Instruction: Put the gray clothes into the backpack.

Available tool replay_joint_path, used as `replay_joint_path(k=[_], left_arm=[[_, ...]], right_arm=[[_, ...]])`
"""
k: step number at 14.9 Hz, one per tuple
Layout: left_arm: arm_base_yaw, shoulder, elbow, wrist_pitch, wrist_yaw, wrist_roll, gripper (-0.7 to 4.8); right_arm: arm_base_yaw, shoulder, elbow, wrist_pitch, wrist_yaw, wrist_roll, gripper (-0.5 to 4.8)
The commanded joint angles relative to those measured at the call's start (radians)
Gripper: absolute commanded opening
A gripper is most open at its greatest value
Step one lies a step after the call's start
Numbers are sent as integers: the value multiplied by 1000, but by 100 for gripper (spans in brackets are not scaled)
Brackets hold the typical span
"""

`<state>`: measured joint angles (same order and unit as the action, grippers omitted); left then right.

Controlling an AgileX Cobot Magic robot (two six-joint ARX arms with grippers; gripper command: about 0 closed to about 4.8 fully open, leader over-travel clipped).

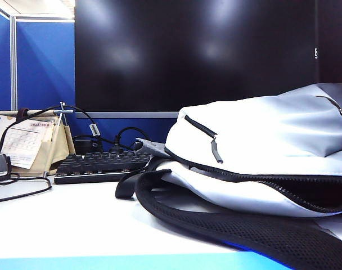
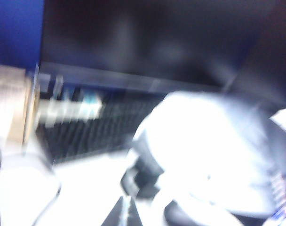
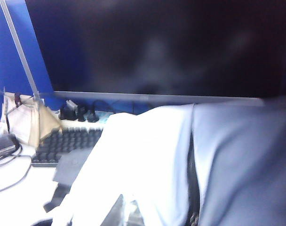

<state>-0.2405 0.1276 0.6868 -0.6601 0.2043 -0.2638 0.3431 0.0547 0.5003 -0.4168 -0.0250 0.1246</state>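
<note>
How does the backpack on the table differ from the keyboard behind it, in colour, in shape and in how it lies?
The backpack is pale gray-white fabric; the keyboard is black and hard. The backpack is bulky, rounded and much larger in the exterior view; the keyboard is low and flat. The backpack lies on its side with its main zipper open on a dark inside, a black mesh strap trailing forward; the keyboard sits level. Both rest on the white table.

A large dark monitor [image 1: 193, 53] fronts blue partition walls [image 1: 39, 62], above a white desk [image 1: 64, 219] with black keyboard [image 1: 98, 167].

An office desk: blue partition [image 1: 39, 62], large dark monitor [image 1: 193, 53], black keyboard [image 1: 100, 166], desk calendar [image 1: 25, 143]
</note>
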Motion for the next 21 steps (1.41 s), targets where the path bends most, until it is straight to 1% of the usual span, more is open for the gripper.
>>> replay_joint_path(k=[1,2,3,4,5,6,8,9,10,11,12,13,16,20,21], left_arm=[[0,-2,-158,215,-8,-25,-5],[-1,-1,-216,299,7,-26,-5],[-1,-3,-275,386,5,-27,-5],[-1,-2,-342,481,5,-31,-5],[-1,-2,-405,572,-9,-32,-5],[-1,-2,-469,655,-26,-32,-5],[0,-2,-609,835,-29,-31,-5],[0,-2,-655,868,-28,-22,-5],[0,-1,-678,846,-32,13,-5],[0,-1,-679,793,-54,81,-5],[0,-2,-679,774,-74,98,-5],[0,-2,-679,773,-77,70,-3],[0,-2,-679,770,-58,69,-2],[0,-2,-679,769,-58,69,-2],[-11,-43,-679,737,-63,69,-2]], right_arm=[[0,-52,-147,144,-8,67,-6],[2,-52,-204,248,-21,118,-6],[1,-52,-254,363,-48,132,-6],[1,-51,-297,462,-52,134,-6],[0,-50,-326,513,-38,134,-6],[0,-48,-338,506,10,134,-6],[0,-48,-340,484,62,134,-5],[0,-48,-340,479,76,134,-5],[0,-49,-340,475,75,134,-5],[0,-49,-340,471,74,134,-5],[1,-49,-340,464,75,134,-5],[0,-49,-340,462,75,134,-5],[0,-49,-340,461,75,134,-5],[0,-49,-340,457,75,134,-5],[0,-49,-340,457,75,134,-5]])
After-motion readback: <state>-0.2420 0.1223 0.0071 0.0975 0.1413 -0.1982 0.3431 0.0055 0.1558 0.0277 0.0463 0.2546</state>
